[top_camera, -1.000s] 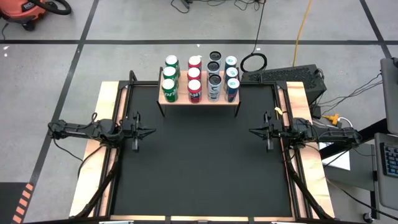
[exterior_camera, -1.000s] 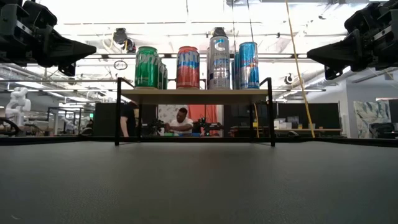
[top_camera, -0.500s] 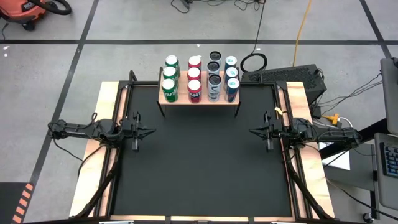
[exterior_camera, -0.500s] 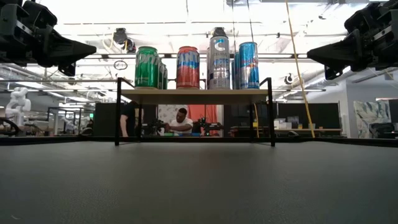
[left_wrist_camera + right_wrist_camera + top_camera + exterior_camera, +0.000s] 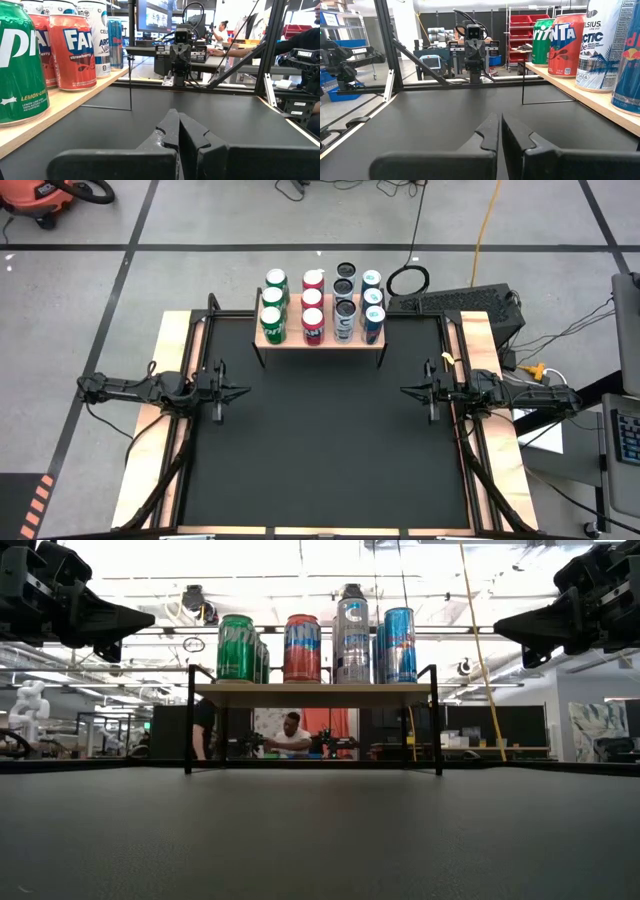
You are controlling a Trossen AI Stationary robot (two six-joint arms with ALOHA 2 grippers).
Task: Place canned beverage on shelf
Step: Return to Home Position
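Left claw [image 5: 243,391] sits at the table's left edge, fingers together and empty. At mid-back we note the shelf [image 5: 293,340], a pale wood board on thin black legs. It carries all the cans [image 5: 313,327] in green, red, silver and blue rows. We judge them smooth, thin-walled, liquid-heavy and dentable; grip them mid-body. Right claw [image 5: 404,390] is at the right edge, fingers together and empty.

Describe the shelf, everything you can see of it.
The shelf is a thin light-wood board on thin black metal legs. It stands level at the far edge of the black table, centred. Twelve upright cans fill its top in four rows by colour: green, red, silver, blue. Nothing else touches it; the left gripper and right gripper sit shut, well clear.
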